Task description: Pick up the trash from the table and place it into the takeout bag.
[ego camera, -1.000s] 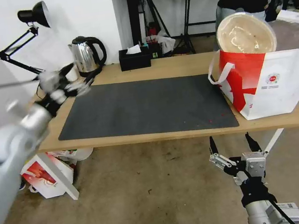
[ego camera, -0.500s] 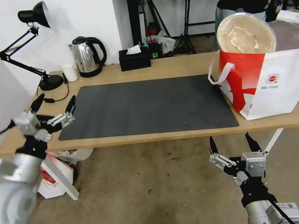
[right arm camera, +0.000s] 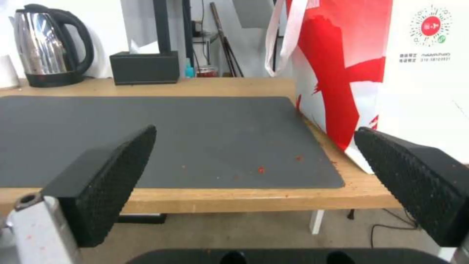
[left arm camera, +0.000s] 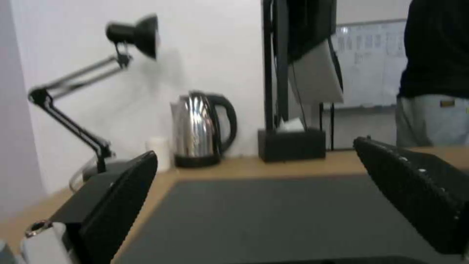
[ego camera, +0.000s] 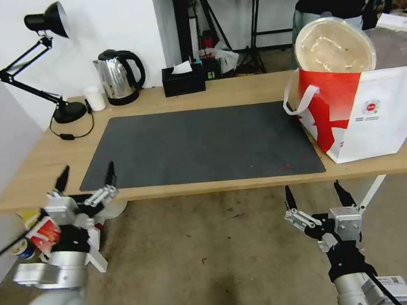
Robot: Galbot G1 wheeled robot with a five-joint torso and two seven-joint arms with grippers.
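Lower left of the head view, the left gripper (ego camera: 86, 177) hangs at the table (ego camera: 235, 91) edge, jaws spread wide, empty. Lower right, the right gripper (ego camera: 316, 197) waits below the edge, equally agape. At right the takeout bag (ego camera: 386, 115) holds what looks like a beige bowl (ego camera: 333, 46).

My left tool (ego camera: 86, 175) is at eight o'clock, fingers spread apart and pointing up. My right tool (ego camera: 316, 195) is at five o'clock, also spread apart.
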